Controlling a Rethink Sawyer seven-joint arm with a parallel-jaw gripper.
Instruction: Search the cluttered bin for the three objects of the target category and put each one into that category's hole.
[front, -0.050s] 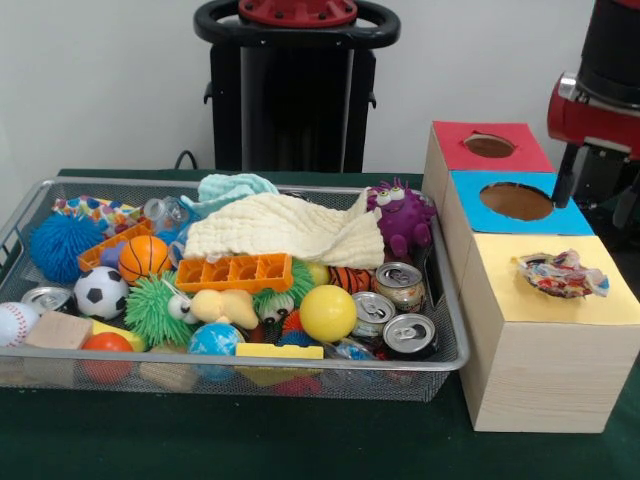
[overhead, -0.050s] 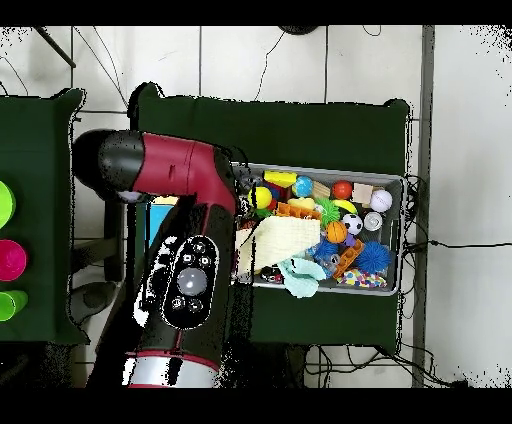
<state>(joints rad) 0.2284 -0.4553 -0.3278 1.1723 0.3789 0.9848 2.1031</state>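
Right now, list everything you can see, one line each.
wire bin: one, silver mesh, on the green table
cloths: two, one cream, one light teal, on top of the clutter
cans: at least four, silver tops, three at the bin's box-side end
monster toy: one, purple, bin's far corner by the boxes
balls: several, including yellow, basketball, soccer, baseball
orange trays: two, one mid-bin, one by the basketball
boxes: three, red, blue and yellow tops, beside the bin
crumpled wrapper: one, multicoloured, in the yellow hole
robot arm: red and black, over the boxes
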